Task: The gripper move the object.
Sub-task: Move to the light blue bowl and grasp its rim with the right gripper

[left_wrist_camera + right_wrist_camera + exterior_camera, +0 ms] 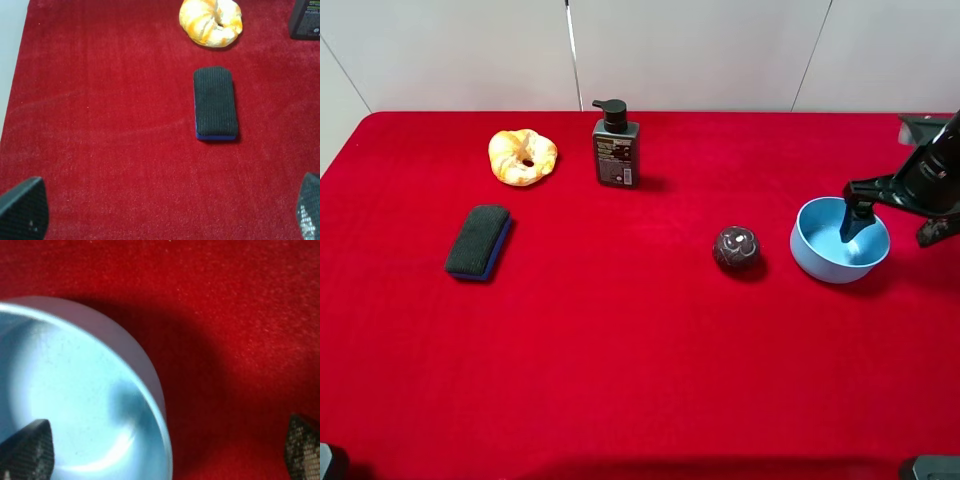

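Light blue bowl (825,262) upright on the red cloth (620,350), toward the 3 o'clock side of the table in the high view. Dark maroon ball (736,248) just beside it at 9 o'clock, not touching. Right gripper (892,232) spread wide, straddling the bowl's 3 o'clock wall: one finger (853,226) down inside the bowl, the other outside past the rim. Nothing clamped; contact with the wall impossible to tell. Left gripper (165,207) also spread wide, empty, above the cloth.

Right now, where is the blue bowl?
In the high view, the blue bowl sits on the right side of the red table, just right of the dark ball.
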Controlling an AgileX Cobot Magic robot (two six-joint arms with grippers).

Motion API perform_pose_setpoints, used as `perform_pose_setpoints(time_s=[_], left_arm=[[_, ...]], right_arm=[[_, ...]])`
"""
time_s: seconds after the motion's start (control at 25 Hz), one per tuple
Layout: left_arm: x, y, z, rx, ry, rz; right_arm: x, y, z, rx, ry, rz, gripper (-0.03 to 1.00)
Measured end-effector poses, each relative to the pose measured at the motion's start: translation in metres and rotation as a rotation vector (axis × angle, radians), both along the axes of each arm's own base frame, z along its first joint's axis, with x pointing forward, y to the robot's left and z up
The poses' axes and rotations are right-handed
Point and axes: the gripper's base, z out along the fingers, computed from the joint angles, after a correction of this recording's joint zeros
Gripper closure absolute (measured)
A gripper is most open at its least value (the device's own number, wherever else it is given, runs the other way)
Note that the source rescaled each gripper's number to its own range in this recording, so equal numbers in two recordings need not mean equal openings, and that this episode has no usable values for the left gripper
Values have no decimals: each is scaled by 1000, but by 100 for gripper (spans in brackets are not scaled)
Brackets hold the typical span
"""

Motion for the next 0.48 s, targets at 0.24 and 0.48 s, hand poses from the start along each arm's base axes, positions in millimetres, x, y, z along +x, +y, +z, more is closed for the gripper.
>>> perform_pose_setpoints(time_s=[0.24, 0.48], left_arm=[[0, 0, 0, 0, 0, 0], [0, 0, 0, 0, -1, 0]], right_arm=[[2, 0, -11, 3, 20, 2, -3], [3, 1, -19, 13, 29, 2, -3]])
